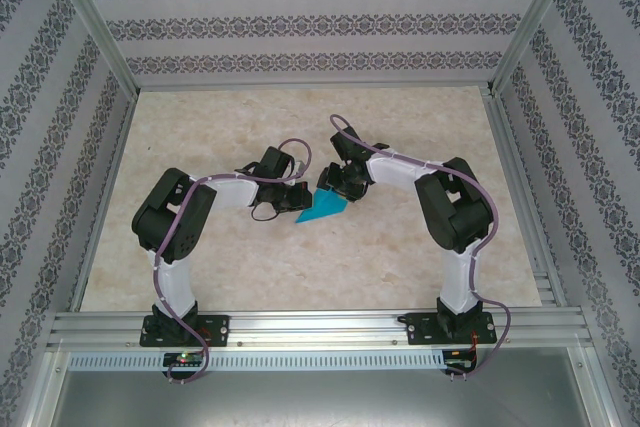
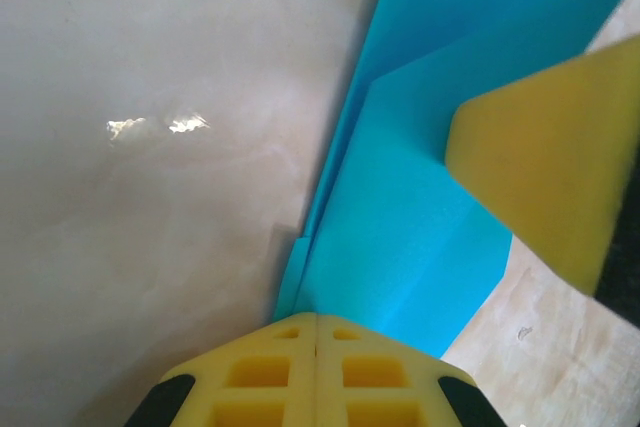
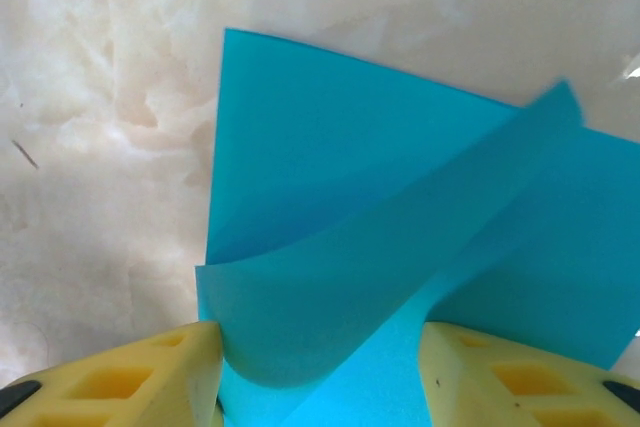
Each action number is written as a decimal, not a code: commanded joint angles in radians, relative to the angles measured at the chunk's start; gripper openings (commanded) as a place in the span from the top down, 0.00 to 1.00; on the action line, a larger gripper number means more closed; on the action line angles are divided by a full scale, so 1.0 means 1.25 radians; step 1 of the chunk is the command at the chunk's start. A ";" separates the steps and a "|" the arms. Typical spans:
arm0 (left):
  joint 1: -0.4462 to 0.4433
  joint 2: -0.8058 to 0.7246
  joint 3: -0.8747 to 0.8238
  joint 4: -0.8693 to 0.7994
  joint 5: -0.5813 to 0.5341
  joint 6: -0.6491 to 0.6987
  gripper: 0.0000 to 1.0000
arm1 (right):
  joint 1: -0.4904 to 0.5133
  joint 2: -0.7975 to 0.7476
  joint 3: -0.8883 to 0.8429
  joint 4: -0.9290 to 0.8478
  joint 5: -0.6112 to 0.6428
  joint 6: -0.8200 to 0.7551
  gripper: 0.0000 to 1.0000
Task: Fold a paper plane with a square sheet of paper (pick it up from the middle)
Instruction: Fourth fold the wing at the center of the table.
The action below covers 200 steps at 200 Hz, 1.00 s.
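Note:
The turquoise-blue paper (image 1: 322, 209) lies mid-table between the two arms, folded into layers with lengthwise creases and a pointed end toward the lower left. In the left wrist view the paper (image 2: 420, 247) runs into the seam of my left gripper (image 2: 316, 322), whose yellow pads are pressed together on its near edge. That left gripper (image 1: 298, 197) sits at the paper's left side. My right gripper (image 1: 336, 187) hovers over the paper's far right end. It stands open (image 3: 320, 387), with a loose flap of the paper (image 3: 380, 277) curling up between its fingers (image 3: 130, 377).
The marbled beige tabletop (image 1: 250, 267) lies inside patterned walls with aluminium posts (image 1: 95, 22). A metal rail (image 1: 320, 325) crosses the near edge by the arm bases. One yellow pad of the right gripper (image 2: 545, 167) rests over the paper in the left wrist view.

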<state>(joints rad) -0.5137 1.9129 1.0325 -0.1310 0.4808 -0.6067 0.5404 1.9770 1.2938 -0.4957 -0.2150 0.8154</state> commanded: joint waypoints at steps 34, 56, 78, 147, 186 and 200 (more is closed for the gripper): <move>-0.002 0.036 -0.002 -0.112 -0.092 0.015 0.99 | -0.015 -0.175 -0.074 0.083 -0.044 -0.054 0.43; -0.003 0.038 -0.002 -0.110 -0.091 0.015 0.99 | -0.012 -0.211 -0.134 0.150 -0.076 -0.060 0.49; -0.004 0.043 -0.001 -0.110 -0.088 0.017 0.99 | 0.000 -0.196 -0.162 0.198 -0.108 -0.056 0.73; -0.006 0.057 -0.003 -0.113 -0.087 0.014 1.00 | 0.039 -0.094 -0.174 0.300 -0.142 -0.033 0.99; -0.006 0.058 -0.003 -0.115 -0.090 0.009 1.00 | 0.039 -0.062 -0.178 0.300 -0.144 -0.036 1.00; -0.005 0.061 -0.003 -0.116 -0.090 0.008 1.00 | 0.036 -0.056 -0.184 0.303 -0.141 -0.037 1.00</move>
<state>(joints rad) -0.5179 1.9190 1.0504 -0.1638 0.4652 -0.6064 0.5884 1.8874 1.0832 -0.1547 -0.3801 0.7673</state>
